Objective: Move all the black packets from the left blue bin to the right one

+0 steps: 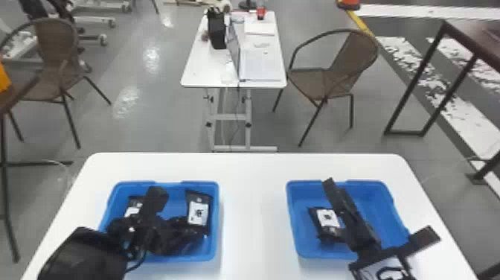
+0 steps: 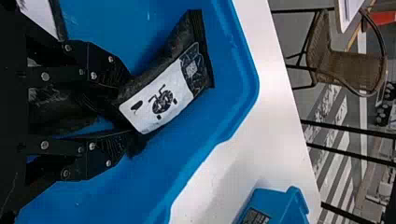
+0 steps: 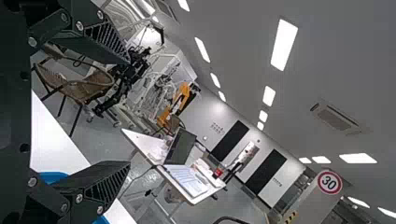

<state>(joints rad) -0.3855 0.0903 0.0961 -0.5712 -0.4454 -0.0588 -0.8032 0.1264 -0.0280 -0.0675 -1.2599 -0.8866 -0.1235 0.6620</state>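
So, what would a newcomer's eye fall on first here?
Probably the left blue bin and right blue bin, bright against the white table. Next, the black left hand, down in the left bin beside a black packet with a white label, and the right hand, spread open over the right bin.

The bins point(image 1: 253, 255) are blue, the packets point(image 1: 198, 213) black with white labels, the table point(image 1: 253, 208) plain white.

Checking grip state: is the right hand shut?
No, the right hand has its two fingers wide apart in its wrist view.
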